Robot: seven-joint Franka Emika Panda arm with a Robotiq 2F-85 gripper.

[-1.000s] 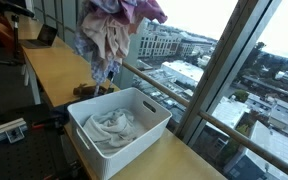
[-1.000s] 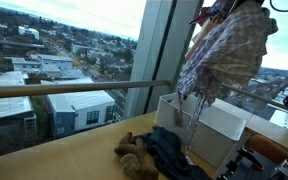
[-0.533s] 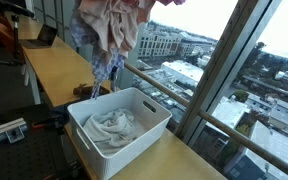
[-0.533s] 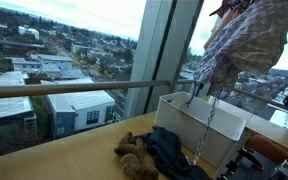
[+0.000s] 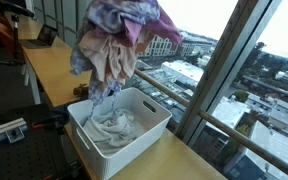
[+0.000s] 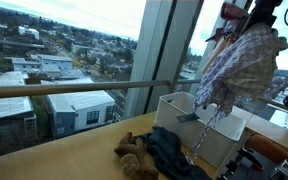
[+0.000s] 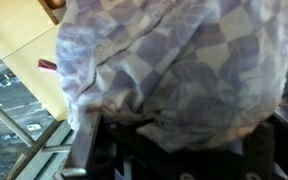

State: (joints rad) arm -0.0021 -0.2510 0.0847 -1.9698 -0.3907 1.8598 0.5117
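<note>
Lowered since the earlier frames: the garment bundle (image 5: 119,40), a purple-and-white checked shirt w/ a pinkish piece, now sits further down in both exterior views, though its top is still cut off by the upper edge in one.

Fingers (image 7: 84,148): mostly buried in cloth in the wrist view, set narrow and clamped on the bundle's top. The whole load hangs from them.

Bundle position: upper ctr of an exterior view, and upper right of an exterior view (image 6: 239,65). It hangs clear of the counter (image 5: 54,65), above the far-left corner of the white plastic bin (image 5: 134,150). Its lowest hem dangles below rim level; contact w/ the rim cannot be told.

Bin contents: one pale crumpled cloth (image 5: 112,128), lower ctr.

Beside the bin, btm ctr of an exterior view: dark jeans (image 6: 174,155) and a brown plush toy (image 6: 132,152) on the counter.

Step in hand (judged): carry phase, load held over the bin and coming down.

Next move calls for (judged): centring the bundle over the bin opening, since it hangs off toward one corner. The trailing hem must also clear the rim before the grip is eased.
</note>
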